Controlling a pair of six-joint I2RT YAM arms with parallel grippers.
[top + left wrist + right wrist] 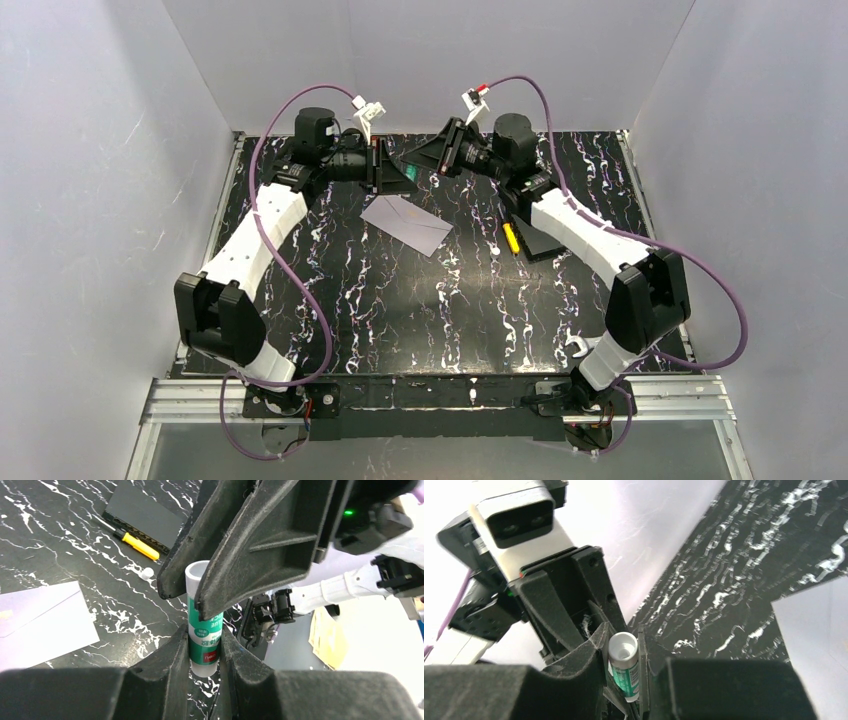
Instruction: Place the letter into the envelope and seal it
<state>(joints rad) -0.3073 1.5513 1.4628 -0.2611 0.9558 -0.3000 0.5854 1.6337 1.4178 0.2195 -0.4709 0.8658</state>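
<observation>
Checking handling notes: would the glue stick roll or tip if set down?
Likely rolls if laid flat: the glue stick is a smooth round tube. Stood upright it may tip, being tall and narrow. It looks rigid under the jaws' squeeze.

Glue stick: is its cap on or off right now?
Off. The base of the glue stick is an open, hollow white rim in both wrist views; a small white cap-like piece lies on the table.

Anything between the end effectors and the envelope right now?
Nothing lies on the table between them and the envelope. But the left end effector is shut on a glue stick, and the right end effector is shut on its base, so neither is free to take the envelope.
</observation>
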